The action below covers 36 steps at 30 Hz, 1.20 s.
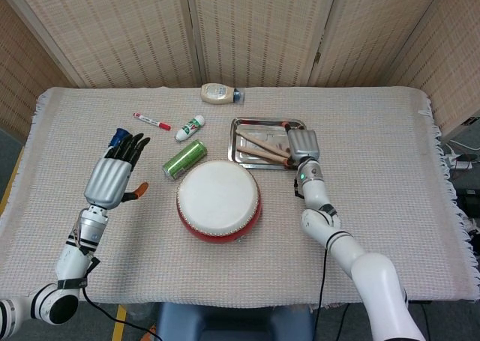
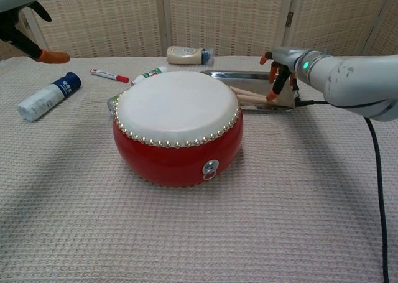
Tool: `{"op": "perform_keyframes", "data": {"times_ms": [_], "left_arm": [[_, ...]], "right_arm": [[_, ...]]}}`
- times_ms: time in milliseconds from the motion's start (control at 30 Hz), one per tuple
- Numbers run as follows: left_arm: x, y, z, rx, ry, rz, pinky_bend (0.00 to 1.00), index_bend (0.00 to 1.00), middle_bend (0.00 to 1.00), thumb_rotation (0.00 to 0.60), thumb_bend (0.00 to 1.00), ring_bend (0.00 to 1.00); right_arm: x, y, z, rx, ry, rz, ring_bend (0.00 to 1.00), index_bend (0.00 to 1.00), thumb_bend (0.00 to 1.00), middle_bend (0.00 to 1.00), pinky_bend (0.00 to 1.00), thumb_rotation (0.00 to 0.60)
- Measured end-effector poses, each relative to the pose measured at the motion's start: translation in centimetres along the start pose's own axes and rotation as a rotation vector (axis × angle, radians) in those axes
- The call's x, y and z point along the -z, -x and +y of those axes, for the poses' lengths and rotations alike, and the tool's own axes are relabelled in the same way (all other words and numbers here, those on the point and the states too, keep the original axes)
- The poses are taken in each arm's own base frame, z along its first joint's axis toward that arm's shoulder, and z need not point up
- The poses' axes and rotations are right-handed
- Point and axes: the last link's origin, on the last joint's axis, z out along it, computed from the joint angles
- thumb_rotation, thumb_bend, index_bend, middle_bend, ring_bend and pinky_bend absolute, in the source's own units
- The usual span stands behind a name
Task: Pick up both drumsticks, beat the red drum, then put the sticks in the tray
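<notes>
Two drumsticks (image 1: pixel 261 147) lying crossed inside tray (image 1: pixel 268 122), behind red drum (image 1: pixel 218 200). Right hand (image 1: pixel 303 144) at tray's right end, above stick tips — fingers apart, pointing forward, grasping nothing. Left hand (image 1: pixel 115 174) raised over table's left side, well apart from drum — fingers extended and spread, released. Green can (image 1: pixel 184 159) just beside drum's far-left edge.

The drum (image 1: pixel 218 200) sits mid-table with the tray (image 1: pixel 244 122) behind it to the right — both drumsticks (image 1: pixel 262 146) lying in it — and a can (image 1: pixel 184 159) just left, a marker (image 1: pixel 151 121) farther back-left.
</notes>
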Motion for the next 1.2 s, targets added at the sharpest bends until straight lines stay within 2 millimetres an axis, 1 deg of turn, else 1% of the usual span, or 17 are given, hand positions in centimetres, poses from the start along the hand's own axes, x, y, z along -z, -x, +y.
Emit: {"op": "perform_keyframes", "data": {"times_ms": [133, 267, 367, 433, 467, 567, 667, 767, 800, 867, 900, 1000, 1100, 1200], "left_arm": [[0.2, -0.4, -0.4, -0.011, -0.006, 0.006, 0.21, 0.00, 0.00, 0.600, 0.29, 0.00], [0.5, -0.8, -1.2, -0.018, -0.026, 0.017, 0.21, 0.00, 0.00, 0.600, 0.30, 0.00], [0.7, -1.0, -2.1, -0.026, -0.053, 0.032, 0.21, 0.00, 0.00, 0.600, 0.30, 0.00], [0.9, -1.1, -3.1, -0.038, -0.082, 0.039, 0.21, 0.00, 0.00, 0.600, 0.31, 0.00], [1.0, -1.1, -3.5, -0.037, -0.097, 0.040, 0.21, 0.00, 0.00, 0.600, 0.32, 0.00], [1.6, -1.1, -4.9, -0.022, -0.146, 0.041, 0.21, 0.00, 0.00, 0.600, 0.32, 0.00], [2.6, -1.2, -6.7, -0.025, -0.199, 0.041, 0.20, 0.00, 0.00, 0.600, 0.32, 0.00], [3.8, -1.2, -8.1, -0.026, -0.239, 0.037, 0.20, 0.00, 0.00, 0.600, 0.32, 0.00], [4.2, -1.1, -8.5, -0.027, -0.250, 0.036, 0.20, 0.00, 0.00, 0.600, 0.32, 0.00], [5.4, -1.0, -9.3, -0.033, -0.275, 0.033, 0.19, 0.00, 0.00, 0.600, 0.32, 0.00], [5.9, -1.0, -9.6, -0.035, -0.285, 0.032, 0.19, 0.00, 0.00, 0.600, 0.32, 0.00], [7.9, -0.6, -10.6, -0.044, -0.313, 0.019, 0.18, 0.00, 0.00, 0.600, 0.32, 0.00], [9.9, -0.1, -11.1, -0.050, -0.330, 0.005, 0.17, 0.00, 0.00, 0.600, 0.32, 0.00], [11.8, 0.1, -11.2, -0.049, -0.342, 0.011, 0.17, 0.00, 0.00, 0.600, 0.32, 0.00]], "right_arm": [[0.0, -1.0, 0.2, -0.012, -0.010, 0.029, 0.19, 0.17, 0.09, 0.33, 0.48, 0.600], [0.3, -2.2, 0.6, -0.033, -0.036, 0.064, 0.22, 0.22, 0.09, 0.33, 0.47, 0.600], [1.0, -3.4, 1.3, -0.058, -0.069, 0.090, 0.23, 0.24, 0.13, 0.33, 0.46, 0.600], [1.8, -4.3, 1.9, -0.074, -0.100, 0.106, 0.22, 0.25, 0.15, 0.33, 0.44, 0.600], [2.3, -4.7, 2.2, -0.080, -0.115, 0.112, 0.20, 0.25, 0.15, 0.33, 0.41, 0.600], [4.6, -6.0, 3.8, -0.086, -0.161, 0.133, 0.13, 0.21, 0.15, 0.28, 0.33, 0.600], [7.8, -7.4, 6.4, -0.071, -0.192, 0.153, 0.08, 0.15, 0.15, 0.22, 0.26, 0.600], [11.9, -8.6, 10.1, -0.027, -0.192, 0.175, 0.03, 0.07, 0.15, 0.17, 0.21, 0.600], [13.7, -8.8, 11.8, -0.004, -0.185, 0.185, 0.02, 0.04, 0.15, 0.15, 0.18, 0.600], [16.3, -8.7, 14.1, 0.030, -0.172, 0.198, 0.00, 0.01, 0.15, 0.11, 0.15, 0.600], [18.0, -8.5, 15.5, 0.048, -0.163, 0.205, 0.00, 0.00, 0.15, 0.09, 0.13, 0.600], [21.6, -7.6, 18.2, 0.057, -0.150, 0.214, 0.00, 0.00, 0.15, 0.05, 0.09, 0.600], [24.5, -6.6, 19.8, 0.036, -0.146, 0.228, 0.00, 0.00, 0.15, 0.04, 0.07, 0.600], [26.9, -5.9, 21.0, 0.013, -0.143, 0.255, 0.00, 0.00, 0.15, 0.04, 0.07, 0.600]]}}
